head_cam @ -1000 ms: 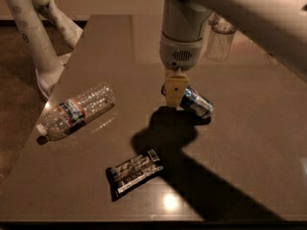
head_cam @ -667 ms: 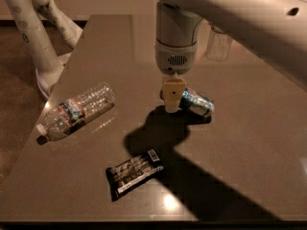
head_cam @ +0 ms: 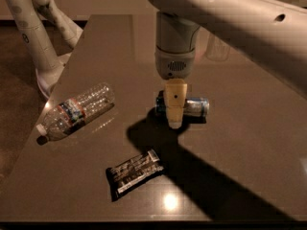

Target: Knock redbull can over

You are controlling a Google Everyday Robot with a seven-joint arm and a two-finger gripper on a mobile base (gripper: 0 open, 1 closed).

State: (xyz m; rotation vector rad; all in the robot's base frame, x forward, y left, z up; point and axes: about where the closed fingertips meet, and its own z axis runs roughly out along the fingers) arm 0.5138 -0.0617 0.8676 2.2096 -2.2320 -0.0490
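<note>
The redbull can [head_cam: 193, 107] lies on its side on the dark table [head_cam: 249, 143], near the middle, silver and blue. My gripper [head_cam: 175, 119] hangs from the white arm directly in front of the can's left end, its tan finger [head_cam: 174, 102] covering part of the can. The gripper holds nothing that I can see.
A clear plastic water bottle [head_cam: 76, 110] lies on its side at the left. A dark snack bar wrapper [head_cam: 134, 171] lies near the front edge. A clear glass tumbler [head_cam: 217, 48] stands at the back, partly behind the arm. White robot legs [head_cam: 33, 37] stand off the table's left side.
The arm has moved down a little. The can has turned from slanted to nearly level and now lies behind the gripper's finger.
</note>
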